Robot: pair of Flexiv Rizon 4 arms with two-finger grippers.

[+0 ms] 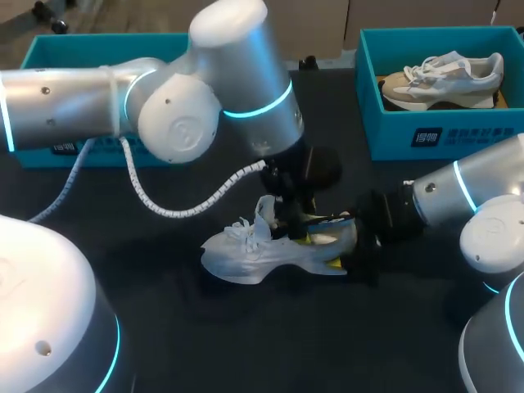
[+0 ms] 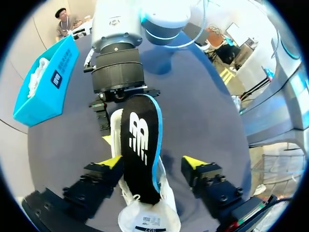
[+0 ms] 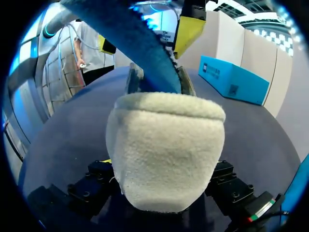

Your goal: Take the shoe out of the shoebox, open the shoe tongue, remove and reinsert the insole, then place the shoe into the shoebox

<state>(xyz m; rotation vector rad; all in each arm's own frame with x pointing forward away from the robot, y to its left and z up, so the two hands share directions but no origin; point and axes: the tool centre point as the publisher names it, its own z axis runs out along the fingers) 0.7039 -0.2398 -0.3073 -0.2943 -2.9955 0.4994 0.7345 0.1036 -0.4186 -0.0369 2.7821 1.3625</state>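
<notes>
The white sneaker (image 1: 254, 255) lies near the table's middle, toe toward 9 o'clock and heel toward 3 o'clock. There the right gripper (image 3: 161, 166) pinches its fleecy heel from both sides. The black insole (image 2: 142, 145) stands half out of the shoe, between the spread fingers of the left gripper (image 2: 154, 162), leaning on only one of them. This looks like the insole step, partway through. Next, the left fingers probably need to close on the insole while the right gripper steadies the heel.

Dark table (image 1: 270, 344) under left shoebox (image 1: 98, 41), right shoebox (image 1: 409, 135), seemingly white shoe (image 1: 254, 255).
</notes>
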